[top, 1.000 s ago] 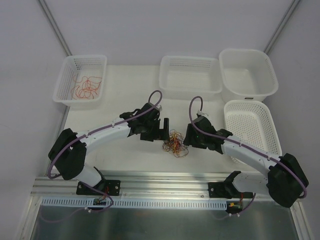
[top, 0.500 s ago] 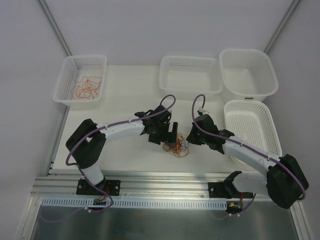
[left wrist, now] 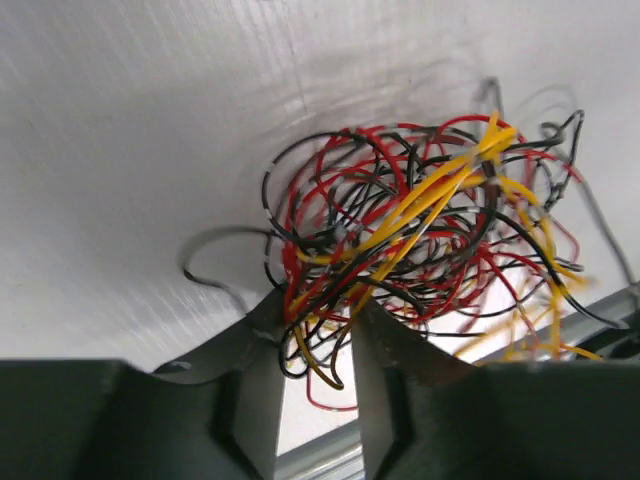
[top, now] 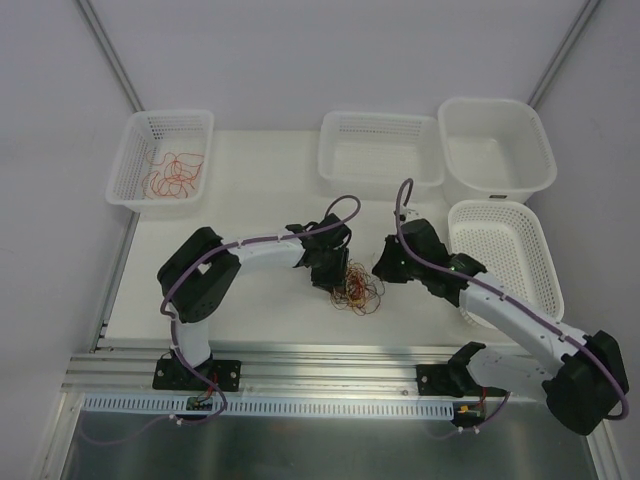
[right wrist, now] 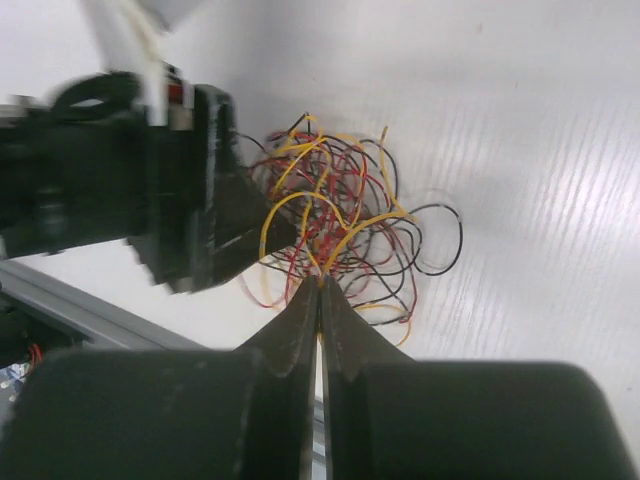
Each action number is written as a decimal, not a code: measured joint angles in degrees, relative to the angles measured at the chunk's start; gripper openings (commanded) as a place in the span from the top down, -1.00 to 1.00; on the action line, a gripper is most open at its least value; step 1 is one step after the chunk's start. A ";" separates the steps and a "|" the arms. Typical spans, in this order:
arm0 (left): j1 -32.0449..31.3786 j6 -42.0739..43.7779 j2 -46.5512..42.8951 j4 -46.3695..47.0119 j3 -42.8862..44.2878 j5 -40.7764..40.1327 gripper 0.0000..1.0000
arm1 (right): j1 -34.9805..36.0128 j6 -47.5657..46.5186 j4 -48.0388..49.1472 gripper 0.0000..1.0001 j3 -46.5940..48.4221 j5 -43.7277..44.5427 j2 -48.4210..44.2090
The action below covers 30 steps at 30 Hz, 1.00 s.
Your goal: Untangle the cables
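The cables [top: 357, 288] lie as one loose ball on the surface [top: 250, 200], at lower centre of the top view, between the two tools. The ball is a mix of red, black and yellow strands, each hair-thin and curly. Judged from this, it is very light, soft and springy: it will lift whole if one strand is pulled, and loops will snag on each other rather than slide free. A thin strand can slip out of a loose pinch and may kink or stretch under a hard pull. The left tool [left wrist: 312, 335] stands partly open, its jaws astride the lower edge of the ball with several strands running through the gap; no firm pinch is apparent. The right tool [right wrist: 320, 288] is closed tight, and yellow and red loops converge at its tips, so it appears to pinch a strand or two at the edge of the ball. Best hold: a single outer loop that stands clear of the mass, with the other tool pinning the bulk.
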 measured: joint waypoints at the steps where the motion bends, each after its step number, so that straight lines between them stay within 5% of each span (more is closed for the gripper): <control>1: 0.00 0.04 0.26 0.04 -0.02 -0.42 0.56 | -0.02 -0.92 -1.42 0.99 1.57 0.39 -1.14; 5: 0.15 0.26 0.46 -0.04 -0.02 -2.12 0.99 | -0.09 -5.01 -6.75 0.99 8.46 3.10 -5.40; 12: 5.53 1.40 -3.17 -0.42 -3.91 -5.35 1.00 | -5.22 -13.09 -17.73 0.99 19.69 8.76 -11.43; 19: 18.75 5.31 -16.11 -5.14 -10.78 -11.15 1.00 | -13.99 -19.78 -25.99 0.99 30.25 8.94 -12.98; 30: 31.85 14.12 -30.03 -12.87 -10.58 -22.86 1.00 | -21.55 -24.65 -29.94 0.99 37.79 6.64 -12.63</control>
